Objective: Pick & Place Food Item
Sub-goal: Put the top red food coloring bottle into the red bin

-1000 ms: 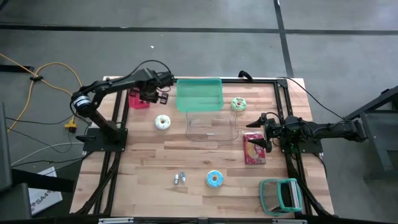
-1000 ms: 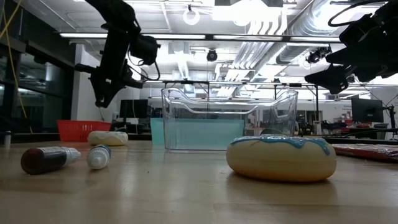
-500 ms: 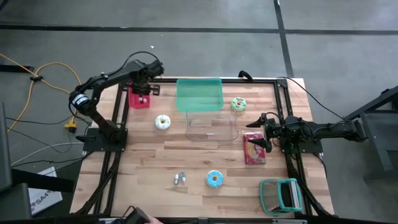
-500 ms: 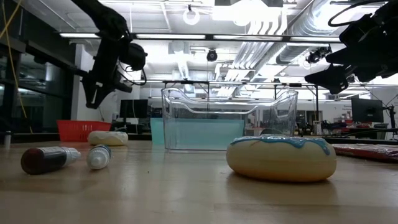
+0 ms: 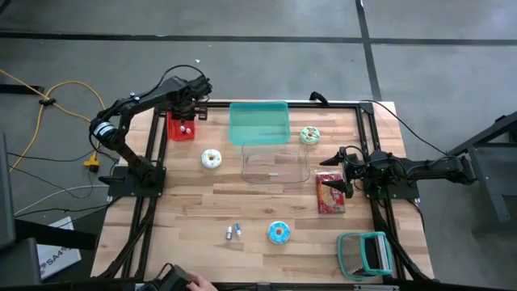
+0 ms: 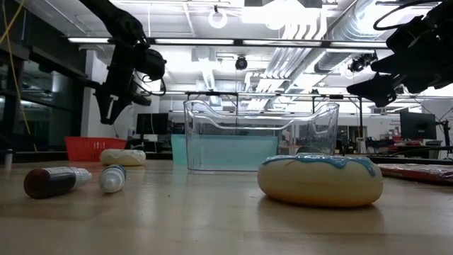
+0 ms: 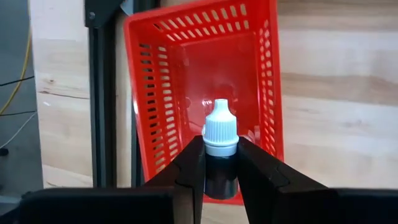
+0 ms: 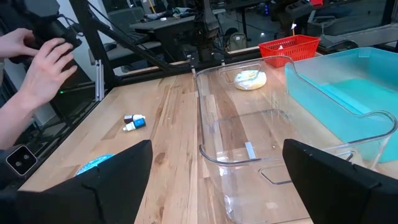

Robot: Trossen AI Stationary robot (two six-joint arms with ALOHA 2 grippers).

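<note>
- Shifted a little over the past second, left gripper (image 7: 221, 168) now over the red basket (image 7: 163, 106) at the table's far left corner, clenched on a small dropper bottle (image 7: 220, 140).
- Seen in the left wrist view with a white ribbed cap and dark body pinched between the two dark fingers (image 7: 186, 171), cap up, basket floor directly beneath.
- Hard to make out in the high view: only a pale speck at the gripper (image 5: 187, 115) above the red basket (image 5: 179, 129); bottle not discernible in the low view.
- Held clear of the tabletop in the low view, left gripper (image 6: 107, 113) above the red basket (image 6: 90, 148).
- Nearby: white-iced donut (image 5: 212, 158) just in front of the basket, clear bin (image 5: 275, 166) mid-table touching a teal tray (image 5: 258, 123) behind it, green-iced donut (image 5: 309, 134) to the right.
- Nearer the front edge: two more small bottles (image 5: 233, 233) lying side by side, beside them a blue-iced donut (image 5: 278, 233); green-framed wire basket (image 5: 364, 252) at the front right corner.
- Parked at the right edge, right gripper (image 5: 338, 171) with fingers spread wide, grasping nothing, hovering over a red snack packet (image 5: 329, 194).
- Cut off by the frame edge: a person's hand (image 8: 43, 68) on a dark device in the right wrist view, and another glimpse at the front edge from above (image 5: 182, 282).
</note>
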